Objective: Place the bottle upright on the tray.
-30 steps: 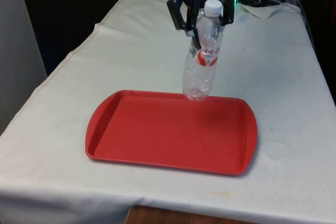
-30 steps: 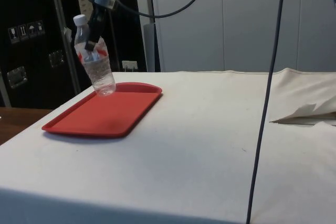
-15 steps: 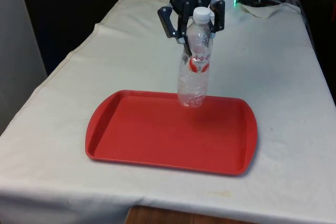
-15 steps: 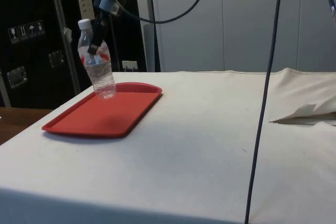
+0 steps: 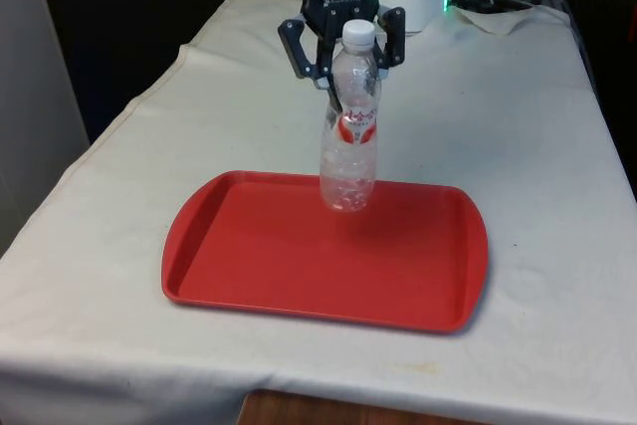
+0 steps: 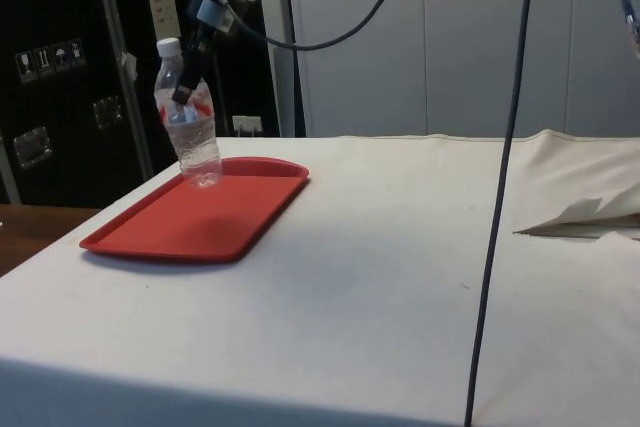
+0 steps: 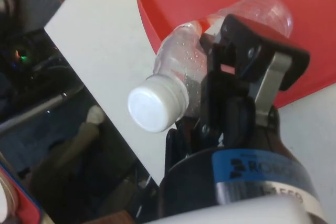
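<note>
Looking across the desk (image 5: 518,126), we see the claw (image 5: 343,82) closed on the clear bottle (image 5: 349,136), its fingers clamped around the upper body just below the white cap (image 5: 358,33); the bottle hangs nearly upright beneath the claw, base low over the far edge of the red tray (image 5: 299,266); whether it touches, we cannot tell.

I see the tray (image 5: 249,266) bare across its whole floor except the far edge, where the bottle (image 5: 348,136) hangs nearly upright in the closed gripper (image 5: 343,97). White cloth (image 6: 400,277) around the tray lies open on every side. One black cable (image 6: 500,187) hangs down in the side view, well apart from the tray.
</note>
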